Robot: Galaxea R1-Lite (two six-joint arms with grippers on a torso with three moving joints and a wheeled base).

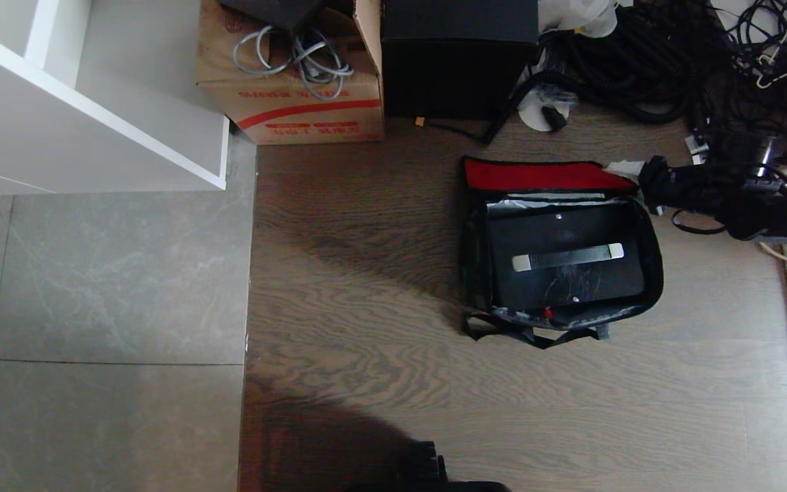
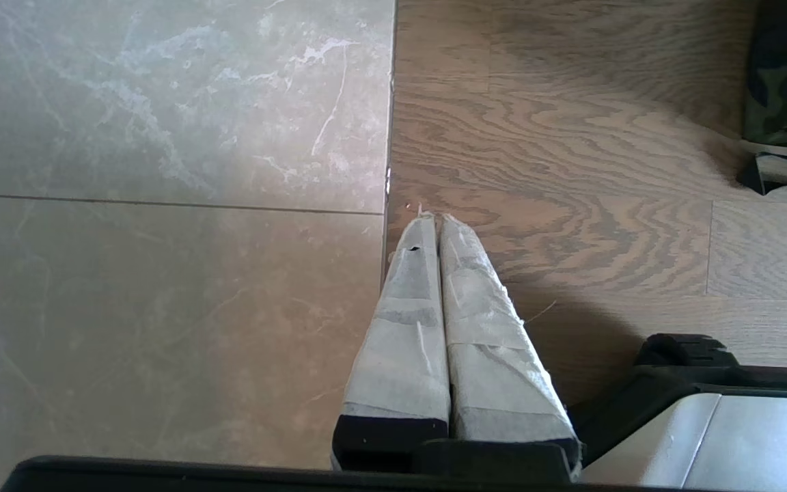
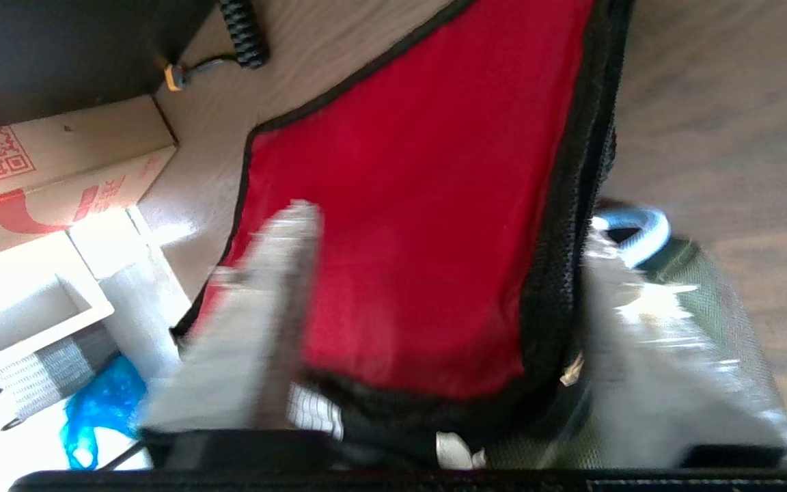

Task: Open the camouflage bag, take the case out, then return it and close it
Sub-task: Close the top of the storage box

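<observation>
Head view shows the camouflage bag (image 1: 561, 253) open on the wood floor, the case (image 1: 564, 263) inside, while the right end effector (image 3: 434, 307), fingers apart, seemingly straddles its limp red-lined flap (image 3: 421, 205), best gripped at the edge.

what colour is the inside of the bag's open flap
Red, edged in black, on the camouflage bag's flap; the right wrist view shows it best.

Left gripper (image 2: 432, 217) parked, fingers together; right gripper (image 3: 434, 273) fingers spread.
</observation>
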